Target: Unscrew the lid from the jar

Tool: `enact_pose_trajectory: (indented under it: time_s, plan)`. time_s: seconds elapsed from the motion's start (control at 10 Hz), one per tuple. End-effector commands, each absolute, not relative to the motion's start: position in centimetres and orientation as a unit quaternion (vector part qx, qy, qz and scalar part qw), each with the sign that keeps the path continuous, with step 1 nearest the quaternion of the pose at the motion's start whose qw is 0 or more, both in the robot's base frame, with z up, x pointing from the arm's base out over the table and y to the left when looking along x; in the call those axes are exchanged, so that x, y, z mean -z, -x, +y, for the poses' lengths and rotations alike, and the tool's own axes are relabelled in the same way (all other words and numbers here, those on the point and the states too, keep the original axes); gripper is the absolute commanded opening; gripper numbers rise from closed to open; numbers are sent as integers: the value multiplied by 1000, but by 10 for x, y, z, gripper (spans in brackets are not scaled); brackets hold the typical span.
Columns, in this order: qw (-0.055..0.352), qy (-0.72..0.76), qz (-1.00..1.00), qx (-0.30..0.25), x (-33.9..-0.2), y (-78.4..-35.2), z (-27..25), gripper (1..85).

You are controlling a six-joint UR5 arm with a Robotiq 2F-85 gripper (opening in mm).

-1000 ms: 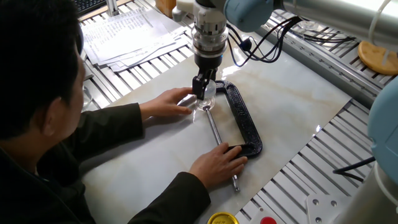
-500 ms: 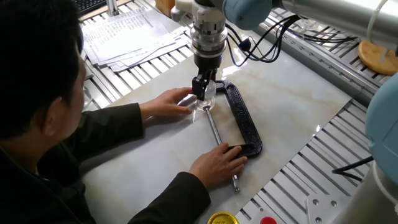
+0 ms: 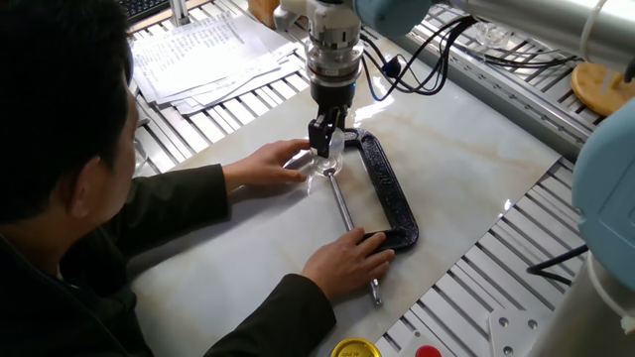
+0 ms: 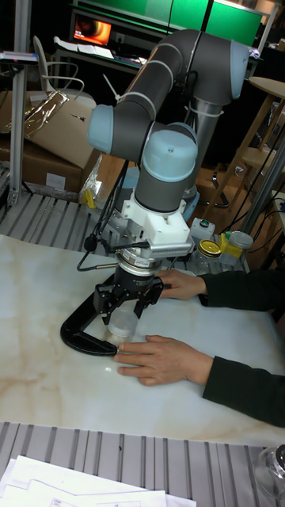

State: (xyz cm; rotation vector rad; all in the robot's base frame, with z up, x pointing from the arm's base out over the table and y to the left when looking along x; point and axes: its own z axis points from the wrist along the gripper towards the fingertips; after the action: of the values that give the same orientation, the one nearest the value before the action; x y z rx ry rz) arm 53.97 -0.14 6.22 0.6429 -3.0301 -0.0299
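Note:
The tiny clear jar (image 3: pixel 331 162) stands on the marble tabletop (image 3: pixel 466 169), at the screw end of a black C-clamp (image 3: pixel 389 193). Its whitish lid (image 4: pixel 123 320) sits on top, between my dark fingers. My gripper (image 3: pixel 326 139) comes straight down on it, and in the tall fixed view the gripper (image 4: pixel 124 314) has its fingers pressed against the lid's sides. A person's hand (image 3: pixel 266 165) steadies the jar from the left. Their other hand (image 3: pixel 349 260) presses on the clamp's near end. The jar's lower part (image 4: pixel 119 334) shows just under the lid.
The person leans over the table's left side, with both forearms on the top. Papers (image 3: pixel 198 55) lie at the back left. A yellow lid (image 3: pixel 355 349) and a red cap (image 3: pixel 427 351) sit at the front edge. A wooden disc (image 3: pixel 600 89) lies at the far right.
The wrist has turned a little about its vertical axis and the cables behind it have shifted. The jar, clamp and both hands have stayed put.

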Motion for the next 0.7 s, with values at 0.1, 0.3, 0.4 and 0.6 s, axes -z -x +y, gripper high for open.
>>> enact_pose_trajectory:
  time_s: [0.1, 0.3, 0.4, 0.6]
  plan:
    - [22, -204, -979, 19, -63, -540, 3, 657]
    - [19, -208, -978, 17, -63, -542, 3, 687]
    - [14, -212, -977, 16, -63, -545, 4, 703]
    - [12, -216, -976, 15, -62, -547, 4, 703]
